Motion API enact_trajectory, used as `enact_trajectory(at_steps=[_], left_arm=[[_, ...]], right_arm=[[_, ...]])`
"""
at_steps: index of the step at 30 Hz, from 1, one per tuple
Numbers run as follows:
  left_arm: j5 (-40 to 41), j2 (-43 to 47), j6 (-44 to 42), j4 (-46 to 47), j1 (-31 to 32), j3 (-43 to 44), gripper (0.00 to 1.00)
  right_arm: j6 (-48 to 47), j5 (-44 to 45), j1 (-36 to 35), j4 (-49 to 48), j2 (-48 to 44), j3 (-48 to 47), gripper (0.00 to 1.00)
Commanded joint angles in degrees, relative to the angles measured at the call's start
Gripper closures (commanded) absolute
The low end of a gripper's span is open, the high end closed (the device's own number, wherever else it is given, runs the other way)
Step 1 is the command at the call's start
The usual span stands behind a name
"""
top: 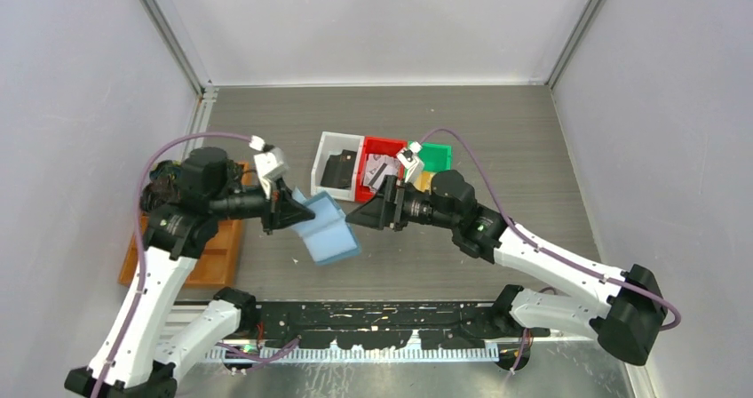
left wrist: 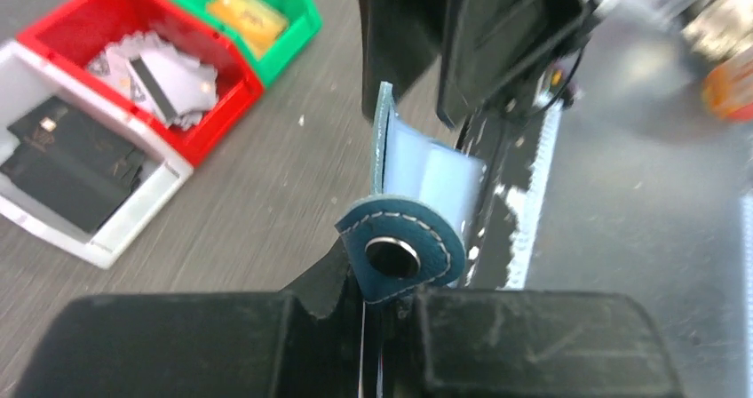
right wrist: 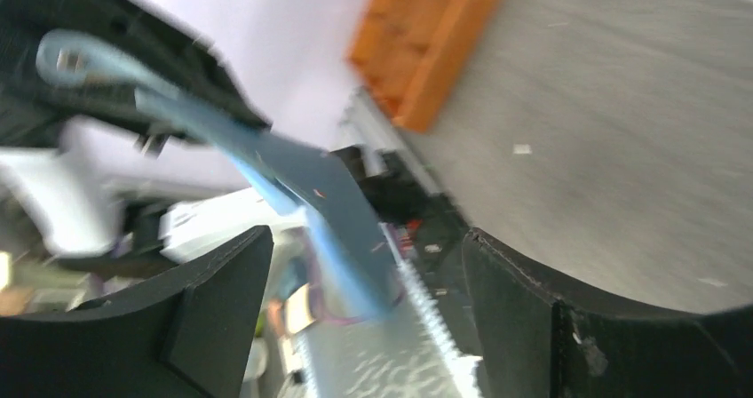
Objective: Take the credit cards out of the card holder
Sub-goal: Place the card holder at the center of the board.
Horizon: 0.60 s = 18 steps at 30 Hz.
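The card holder (top: 327,231) hangs in the air, just on the near side of the red bin (top: 377,156), its two flaps splayed. The left pincer (top: 297,211) is clamped shut on it near the snap tab (left wrist: 400,251). The right pincer (top: 355,216) stands wide open, with one jaw on either side of the free flap and no contact visible. It looks light, soft and floppy: the pale inner face curves in the left wrist view, so it will likely bend away from any push. It is best pinched close to the fold or the stitched edge. In the red bin lie silvery-grey credit cards (left wrist: 160,74). A black card (left wrist: 71,158) rests in the white bin (top: 330,140) left of the red bin, and a gold card (left wrist: 247,16) in the green bin (top: 435,156) to its right. Whether a card remains in the slots cannot be told. Any that does would be thin, stiff and slick, so it should be taken by its exposed short edge and drawn straight along the slot.
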State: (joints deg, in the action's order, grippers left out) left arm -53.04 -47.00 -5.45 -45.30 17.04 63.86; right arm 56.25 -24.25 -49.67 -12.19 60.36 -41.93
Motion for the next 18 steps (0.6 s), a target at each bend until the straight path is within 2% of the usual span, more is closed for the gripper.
enact_trajectory(at_steps=[1,6,12,16,18], left_arm=[[12.87,-3.85,-19.7,-5.71,5.74,-4.33,1.0],[24.51,-9.67,-29.79,-1.96,10.62,-10.15,1.0],[32.27,-19.66,-36.16,4.76,10.9,-14.01,1.0],[38.25,-25.47,-39.53,9.76,10.87,-15.2,1.0],[41.81,-25.87,-40.91,15.73,10.92,-17.41,0.86]], right_arm=[[-9.06,17.48,2.38,22.82,-3.14,-6.61,0.16],[-9.78,22.89,5.99,28.41,-7.22,-7.08,0.13],[-9.4,25.04,11.53,32.34,-9.63,-7.46,0.12],[-10.65,28.84,12.27,34.01,-10.5,-8.13,0.12],[-11.08,30.06,12.43,34.75,-10.55,-8.3,0.11]])
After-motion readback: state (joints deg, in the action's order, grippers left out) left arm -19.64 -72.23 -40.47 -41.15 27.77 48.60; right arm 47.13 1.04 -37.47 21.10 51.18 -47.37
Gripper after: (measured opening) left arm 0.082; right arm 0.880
